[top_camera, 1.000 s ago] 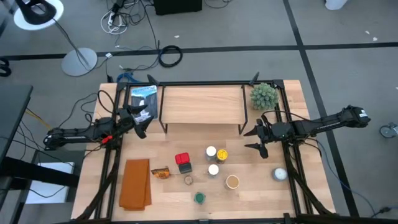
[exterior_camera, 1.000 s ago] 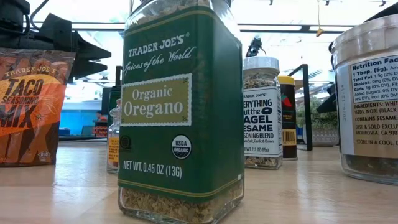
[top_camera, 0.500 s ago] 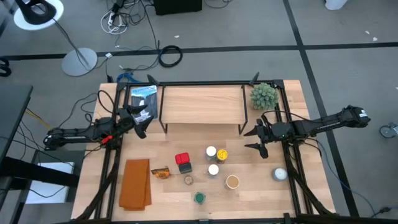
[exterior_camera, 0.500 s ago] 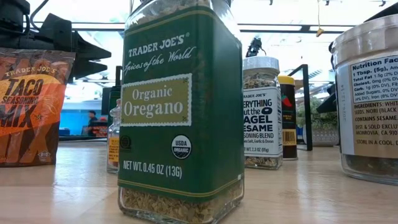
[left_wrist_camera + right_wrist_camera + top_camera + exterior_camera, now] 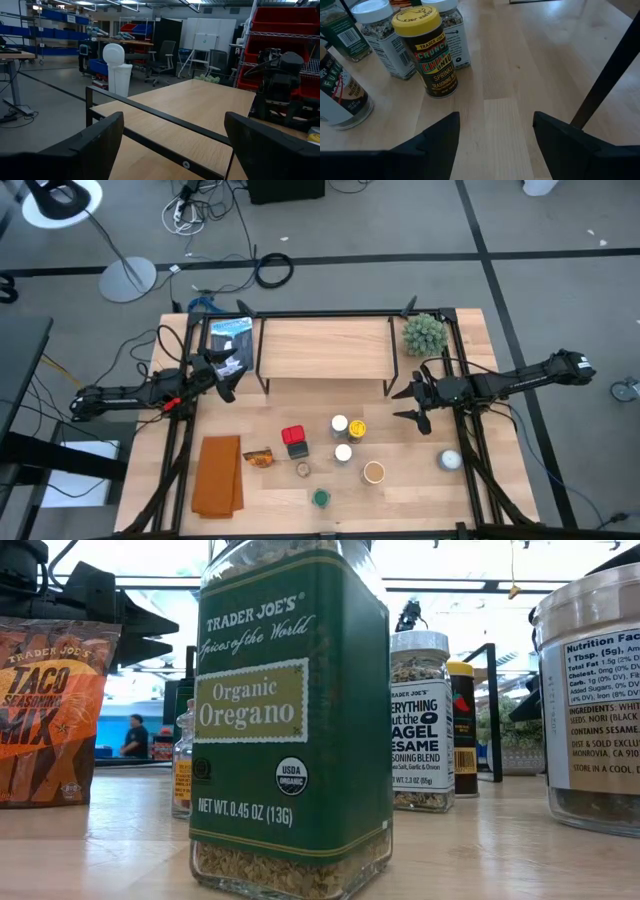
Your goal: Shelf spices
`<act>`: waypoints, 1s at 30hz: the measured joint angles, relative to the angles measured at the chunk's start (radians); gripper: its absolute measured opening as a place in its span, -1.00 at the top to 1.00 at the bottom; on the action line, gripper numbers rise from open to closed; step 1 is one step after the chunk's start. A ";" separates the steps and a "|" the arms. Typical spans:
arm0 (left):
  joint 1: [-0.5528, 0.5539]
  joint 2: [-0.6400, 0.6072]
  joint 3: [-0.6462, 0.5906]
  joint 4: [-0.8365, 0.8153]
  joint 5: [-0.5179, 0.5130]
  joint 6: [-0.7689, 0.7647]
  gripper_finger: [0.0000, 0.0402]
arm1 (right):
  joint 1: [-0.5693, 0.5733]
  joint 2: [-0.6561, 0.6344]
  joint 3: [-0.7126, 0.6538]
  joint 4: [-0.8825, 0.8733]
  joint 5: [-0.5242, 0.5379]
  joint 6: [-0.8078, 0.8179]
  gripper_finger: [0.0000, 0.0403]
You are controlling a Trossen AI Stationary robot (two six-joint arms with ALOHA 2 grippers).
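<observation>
Left gripper [image 5: 226, 380] hovers by the shelf's [image 5: 325, 348] left end, jaws released, holding nothing. The spices [image 5: 340, 442] stand clustered on the table [image 5: 420, 490] before the shelf, none yet shelved. Right gripper [image 5: 412, 402], jaws released, faces the yellow-lidded jar [image 5: 426, 50], likely first pick.

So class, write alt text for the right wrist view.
A yellow-lidded spice jar stands on the light-wood tabletop ahead of the open right gripper, with white-capped jars clustered beside and behind it.
</observation>
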 joint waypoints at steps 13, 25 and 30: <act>0.000 0.000 0.000 0.000 0.000 0.000 -0.75 | 0.000 0.000 0.000 0.000 0.000 0.000 -0.26; 0.000 0.000 0.000 0.000 0.000 0.000 -0.75 | 0.000 0.000 0.000 0.001 0.000 0.000 -0.26; 0.000 0.000 0.000 0.000 0.000 0.000 -0.75 | 0.000 0.000 0.000 0.051 -0.001 0.059 -0.26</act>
